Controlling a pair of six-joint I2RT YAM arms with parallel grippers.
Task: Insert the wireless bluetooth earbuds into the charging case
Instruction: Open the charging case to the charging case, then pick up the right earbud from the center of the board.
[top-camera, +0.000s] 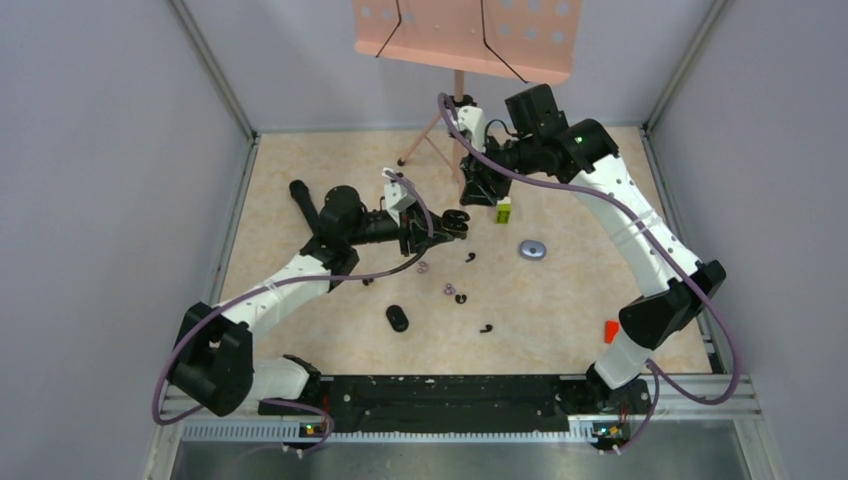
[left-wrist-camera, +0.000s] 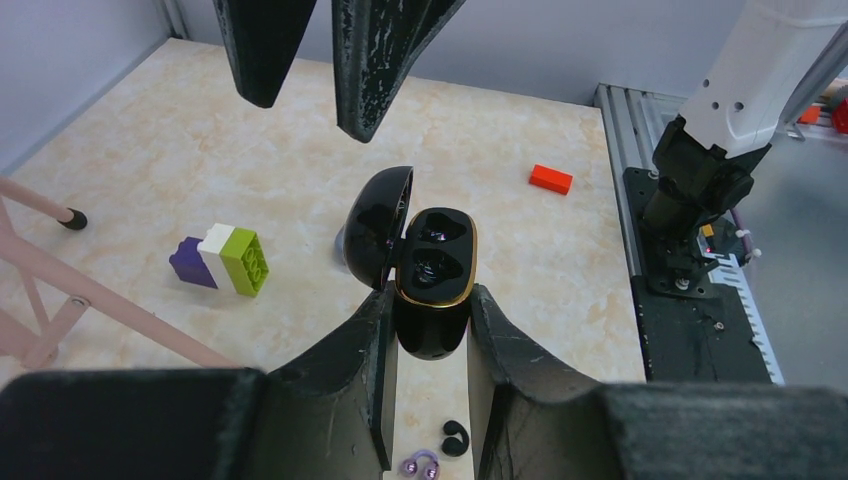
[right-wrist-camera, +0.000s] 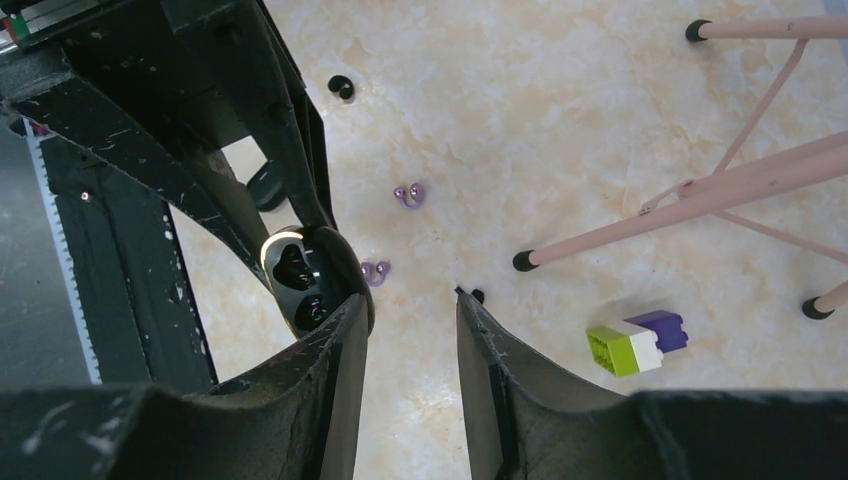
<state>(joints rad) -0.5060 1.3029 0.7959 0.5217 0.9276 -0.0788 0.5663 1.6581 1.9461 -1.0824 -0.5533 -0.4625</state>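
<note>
Black case (left-wrist-camera: 432, 275), gold-rimmed, lid open, clamped in left gripper (left-wrist-camera: 432, 300). Right gripper (right-wrist-camera: 411, 298) parted, holding nothing. On table (top-camera: 560, 300): several black earbuds (top-camera: 470, 257), two purple earbuds (top-camera: 422, 267).

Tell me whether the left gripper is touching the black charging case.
Touching. Left wrist view: the left gripper has both fingers pressed against the charging case.

1. Charging case (left-wrist-camera: 432, 275): glossy black, gold rim.
2. Black earbuds (left-wrist-camera: 455, 438); pale purple earbuds (left-wrist-camera: 420, 465).
3. Block (left-wrist-camera: 220, 258): purple, white, lime green.
4. Small brick (left-wrist-camera: 551, 179): red-orange.
5. Worktop (left-wrist-camera: 250, 140): beige, marbled.
6. Stand legs (left-wrist-camera: 120, 308): pink.
</note>
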